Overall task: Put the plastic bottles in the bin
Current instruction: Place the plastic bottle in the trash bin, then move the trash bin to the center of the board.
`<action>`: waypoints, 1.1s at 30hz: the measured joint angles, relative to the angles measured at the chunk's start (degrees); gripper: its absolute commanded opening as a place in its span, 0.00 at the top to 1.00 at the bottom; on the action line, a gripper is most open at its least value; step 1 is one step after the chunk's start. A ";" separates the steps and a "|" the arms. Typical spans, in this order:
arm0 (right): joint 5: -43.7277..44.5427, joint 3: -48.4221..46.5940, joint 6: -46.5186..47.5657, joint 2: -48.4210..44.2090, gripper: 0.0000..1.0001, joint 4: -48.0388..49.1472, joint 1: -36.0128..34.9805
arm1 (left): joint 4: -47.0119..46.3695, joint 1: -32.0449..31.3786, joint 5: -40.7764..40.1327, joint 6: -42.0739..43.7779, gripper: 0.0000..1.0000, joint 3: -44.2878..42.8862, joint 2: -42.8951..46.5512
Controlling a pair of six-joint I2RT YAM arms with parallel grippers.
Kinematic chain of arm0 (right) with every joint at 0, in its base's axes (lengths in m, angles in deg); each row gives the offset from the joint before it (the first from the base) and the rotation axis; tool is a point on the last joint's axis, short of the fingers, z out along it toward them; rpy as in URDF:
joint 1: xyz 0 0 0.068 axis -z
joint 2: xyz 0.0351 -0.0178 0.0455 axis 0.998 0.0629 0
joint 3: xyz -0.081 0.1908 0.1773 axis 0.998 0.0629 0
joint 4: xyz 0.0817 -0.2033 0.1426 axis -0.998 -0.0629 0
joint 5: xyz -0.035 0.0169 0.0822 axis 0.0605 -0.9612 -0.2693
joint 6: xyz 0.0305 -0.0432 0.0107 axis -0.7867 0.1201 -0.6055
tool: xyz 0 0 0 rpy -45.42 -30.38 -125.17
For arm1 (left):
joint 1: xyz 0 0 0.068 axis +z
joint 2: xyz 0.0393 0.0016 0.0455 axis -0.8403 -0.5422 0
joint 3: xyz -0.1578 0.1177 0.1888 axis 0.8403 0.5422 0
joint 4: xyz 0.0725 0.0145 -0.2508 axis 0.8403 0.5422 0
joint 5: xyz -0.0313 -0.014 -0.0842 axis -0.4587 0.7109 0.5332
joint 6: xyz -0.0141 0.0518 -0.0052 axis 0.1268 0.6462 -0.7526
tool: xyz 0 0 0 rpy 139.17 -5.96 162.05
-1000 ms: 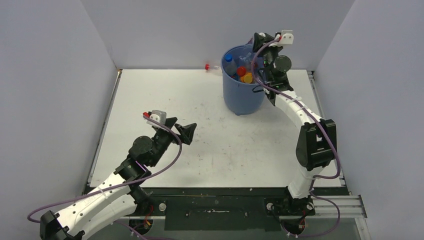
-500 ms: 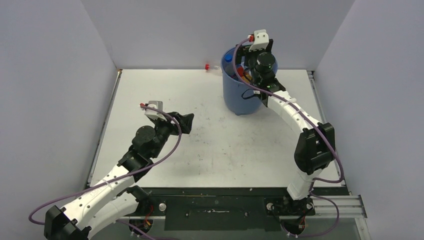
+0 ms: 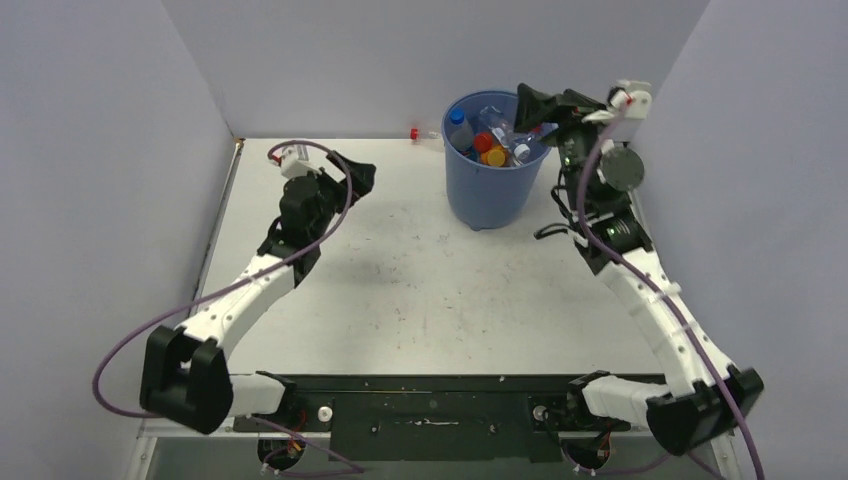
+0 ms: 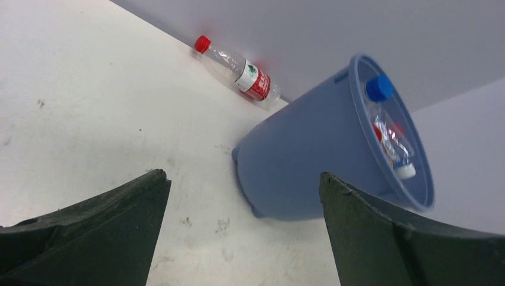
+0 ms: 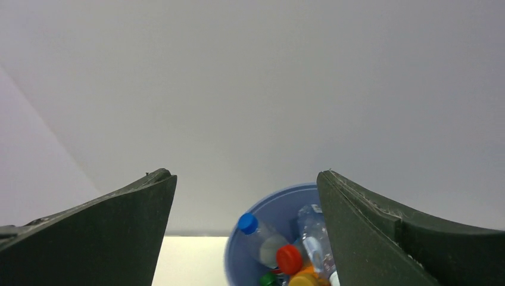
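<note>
The bin (image 3: 487, 195) is a blue bucket at the back of the table, holding several plastic bottles (image 3: 492, 140) with blue, red and orange caps. One clear bottle (image 3: 424, 134) with a red cap and red label lies on the table against the back wall, left of the bin. My right gripper (image 3: 528, 112) hangs open and empty over the bin's right rim; in the right wrist view the bin (image 5: 268, 202) and its bottles (image 5: 266, 237) show between the jaws of the right gripper (image 5: 244, 173). My left gripper (image 3: 362, 180) is open and empty above the table, facing the lone bottle (image 4: 238, 68) and the bin (image 4: 309, 161) past the left gripper (image 4: 241, 174).
Grey walls close the table (image 3: 420, 290) at the back and on both sides. The lone bottle lies right along the back wall, close to the bin's base. The tabletop (image 4: 89, 119) is scuffed white.
My right gripper opened over the bin and swung back to the right rim. My left arm reached from the front left toward the back, nearer the bottle by the wall.
</note>
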 measured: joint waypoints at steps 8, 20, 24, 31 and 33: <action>-1.75 25.20 -11.52 -25.46 0.09 0.00 -0.42 | -3.80 7.13 9.60 -15.02 0.04 -16.46 -28.30; 5.92 35.08 -17.81 -29.44 0.09 -10.29 -0.17 | -12.09 5.60 11.93 -26.45 0.04 -29.81 -50.90; 7.80 35.52 -19.06 -26.73 0.09 -12.28 1.73 | -12.50 5.07 12.11 -25.88 0.04 -33.59 -51.28; 7.87 44.83 -22.05 -30.12 0.08 -11.58 4.04 | -9.84 7.08 12.61 -24.48 0.04 -36.26 -52.96; 7.06 47.06 -22.67 -30.12 0.08 -11.80 4.24 | -7.91 7.74 14.38 -24.09 0.03 -41.64 -56.43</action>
